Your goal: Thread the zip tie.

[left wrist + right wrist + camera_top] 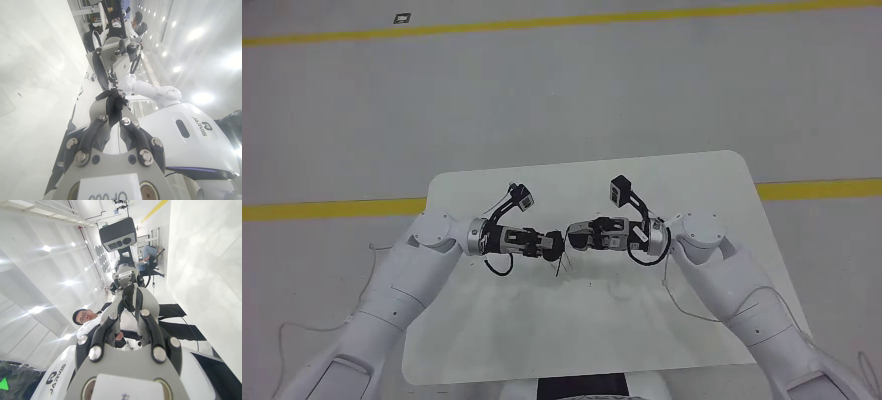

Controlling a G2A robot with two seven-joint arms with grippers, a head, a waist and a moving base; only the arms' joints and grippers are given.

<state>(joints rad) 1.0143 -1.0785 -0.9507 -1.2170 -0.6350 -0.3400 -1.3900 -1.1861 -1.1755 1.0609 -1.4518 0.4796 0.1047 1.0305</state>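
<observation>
Above the middle of the white table (682, 190) my two grippers meet tip to tip. The left gripper (552, 241) comes in from the left and the right gripper (575, 239) from the right. A thin black zip tie (561, 263) hangs below the point where they meet. In the left wrist view the left gripper (114, 99) is shut, with the zip tie's strand (119, 138) running back between its fingers. In the right wrist view the right gripper (130, 295) is partly open, and the thin tie (133, 312) trails from its tips. The exact hold at the tips is hidden.
The table has bare surface all round the grippers, with its edges well away from them. Yellow floor lines (542, 22) run behind the table, and a small dark marker (402, 18) lies on the floor.
</observation>
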